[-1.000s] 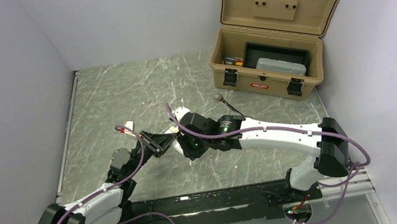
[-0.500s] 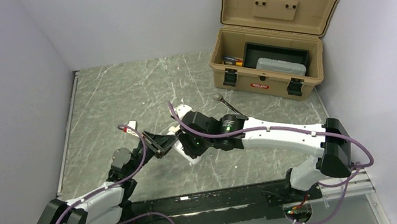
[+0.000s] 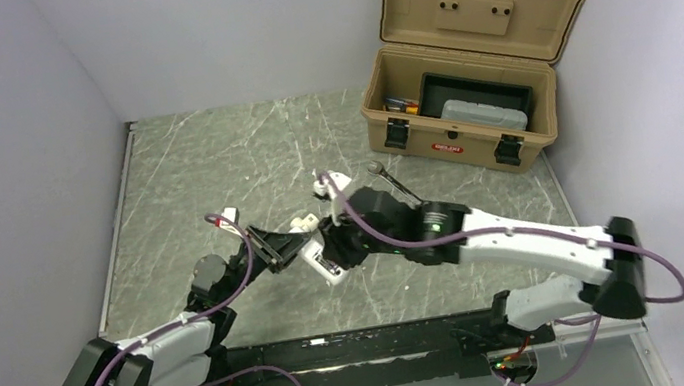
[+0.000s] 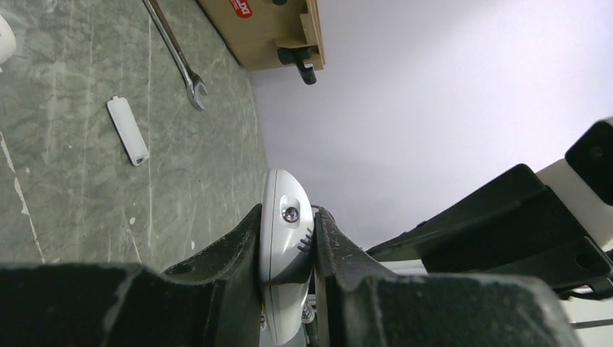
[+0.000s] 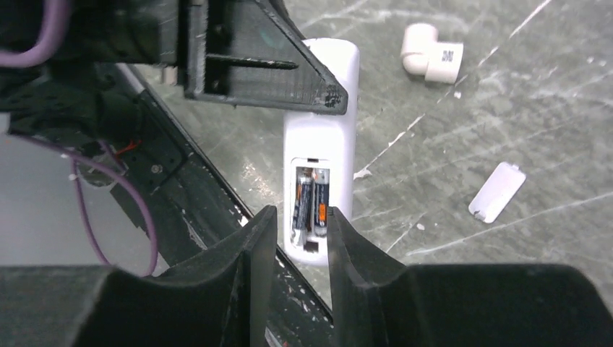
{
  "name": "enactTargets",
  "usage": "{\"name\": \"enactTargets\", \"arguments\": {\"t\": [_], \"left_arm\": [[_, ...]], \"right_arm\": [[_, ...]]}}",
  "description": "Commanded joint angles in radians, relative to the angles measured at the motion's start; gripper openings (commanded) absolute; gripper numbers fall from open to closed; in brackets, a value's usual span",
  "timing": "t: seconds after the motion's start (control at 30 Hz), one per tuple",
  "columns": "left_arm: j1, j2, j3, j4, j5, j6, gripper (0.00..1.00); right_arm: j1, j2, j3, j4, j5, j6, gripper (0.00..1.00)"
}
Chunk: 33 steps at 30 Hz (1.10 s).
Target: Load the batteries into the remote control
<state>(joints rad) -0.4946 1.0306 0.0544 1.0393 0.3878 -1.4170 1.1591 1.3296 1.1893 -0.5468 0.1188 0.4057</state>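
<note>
L gripper (image 4: 287, 215) clamped on remote control (image 5: 322, 137), back face up so bay's reachable. Both batteries (image 5: 309, 206) sit in bay, just beyond R gripper (image 5: 300, 213) tips. R fingers (image 5: 249, 282) slightly apart, empty. Cover (image 5: 496, 191) lies off to their right, prob. next.

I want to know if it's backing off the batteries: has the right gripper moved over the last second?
Yes. In the top view the right gripper has risen, away from the left gripper holding the remote control.
</note>
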Motion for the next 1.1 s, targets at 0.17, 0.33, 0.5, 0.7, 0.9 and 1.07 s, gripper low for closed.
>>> {"name": "enactTargets", "arguments": {"t": [0.17, 0.33, 0.5, 0.7, 0.9, 1.07], "left_arm": [[-0.005, -0.004, 0.018, 0.071, 0.074, -0.055, 0.00], [-0.005, -0.053, 0.030, 0.013, 0.094, -0.068, 0.00], [-0.006, -0.098, 0.054, -0.073, 0.113, -0.056, 0.00], [-0.007, -0.119, 0.051, -0.092, 0.128, -0.062, 0.00], [-0.006, -0.128, 0.032, -0.090, 0.123, -0.067, 0.00], [-0.006, -0.116, 0.033, -0.080, 0.125, -0.066, 0.00]], "right_arm": [[-0.003, -0.464, -0.555, 0.711, -0.235, -0.472, 0.42], [-0.006, -0.616, -0.630, 0.732, -0.320, -0.595, 0.44], [-0.039, -0.659, -0.699, 0.869, -0.484, -0.661, 0.48], [-0.184, -0.489, -0.625, 0.894, -0.839, -0.622, 0.47], [-0.194, -0.383, -0.621, 0.913, -0.890, -0.749, 0.50], [-0.195, -0.332, -0.599, 0.888, -0.959, -0.772, 0.46]]}}
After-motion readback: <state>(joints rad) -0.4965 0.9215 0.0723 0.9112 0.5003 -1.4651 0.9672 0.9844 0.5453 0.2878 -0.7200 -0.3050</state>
